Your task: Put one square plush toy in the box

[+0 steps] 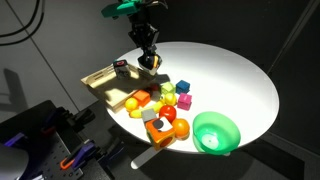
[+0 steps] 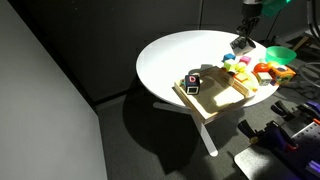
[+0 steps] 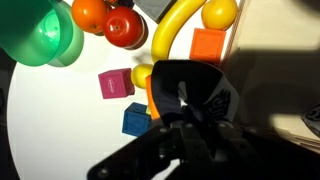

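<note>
We hold the square plush toy (image 3: 190,95), a black cube with a white mark, in the gripper (image 1: 149,60), which is clamped around it above the desk (image 1: 235,75). The box (image 1: 103,84) lies close to one side of the gripper and lower, opposite the heap of toy fruit (image 1: 150,105). The carry therefore goes sideways over the box's near wall; another black cube (image 1: 120,66) sits by the far wall.

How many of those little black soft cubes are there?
2. One black cube lies in the tan box; a second black cube appears gripped in the claw beside the toys. Others might hide among them.
</note>
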Motion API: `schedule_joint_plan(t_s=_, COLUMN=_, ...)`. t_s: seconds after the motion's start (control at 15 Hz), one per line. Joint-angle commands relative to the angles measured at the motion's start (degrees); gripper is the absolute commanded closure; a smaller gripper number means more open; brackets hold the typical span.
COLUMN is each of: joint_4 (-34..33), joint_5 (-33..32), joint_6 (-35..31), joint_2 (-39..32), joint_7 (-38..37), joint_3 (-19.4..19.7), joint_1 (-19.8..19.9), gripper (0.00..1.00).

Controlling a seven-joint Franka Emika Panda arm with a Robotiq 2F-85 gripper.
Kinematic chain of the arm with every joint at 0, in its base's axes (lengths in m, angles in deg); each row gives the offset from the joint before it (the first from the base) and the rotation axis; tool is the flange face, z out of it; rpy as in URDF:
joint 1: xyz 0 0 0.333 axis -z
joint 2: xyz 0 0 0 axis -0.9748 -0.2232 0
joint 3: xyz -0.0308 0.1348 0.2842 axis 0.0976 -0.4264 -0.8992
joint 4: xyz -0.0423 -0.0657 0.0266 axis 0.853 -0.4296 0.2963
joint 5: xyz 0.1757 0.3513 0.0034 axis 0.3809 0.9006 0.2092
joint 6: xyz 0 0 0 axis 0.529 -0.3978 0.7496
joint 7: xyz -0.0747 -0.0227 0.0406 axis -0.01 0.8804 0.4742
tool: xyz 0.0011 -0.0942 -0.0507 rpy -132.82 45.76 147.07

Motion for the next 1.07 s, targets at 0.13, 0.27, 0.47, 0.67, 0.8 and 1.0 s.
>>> schedule_joint_plan(t_s=0.13, joint_4=2.24, joint_5=-0.58, joint_6=-1.3, joint_2=-0.35, joint_7=0.59, joint_3=-3.11, joint_1=-1.86, gripper=0.96)
schedule_joint_plan(t_s=0.27, joint_4=3.34, joint_5=-0.53, joint_6=-1.69, joint_2=-0.75, joint_7=0.79, joint_3=-4.37, joint_1=-3.01, gripper=0.96)
schedule_joint_plan(t_s=0.47, joint_4=5.07, joint_5=-1.36, joint_6=-2.5, joint_2=-1.11, joint_7=0.51, joint_3=-5.88, joint_1=-4.78, gripper=0.94)
schedule_joint_plan(t_s=0.67, joint_4=6.19, joint_5=-2.26, joint_6=-3.05, joint_2=-1.11, joint_7=0.25, joint_3=-6.67, joint_1=-6.02, gripper=0.57)
schedule_joint_plan(t_s=0.8, joint_4=6.68, joint_5=-0.98, joint_6=-2.46, joint_2=-0.33, joint_7=1.66, joint_3=-7.07, joint_1=-6.15, gripper=0.41)
schedule_joint_plan(t_s=1.0, joint_4=7.46, joint_5=0.22, joint_6=-1.38, joint_2=1.85, joint_7=4.05, joint_3=-7.4, joint_1=-5.83, gripper=0.17)
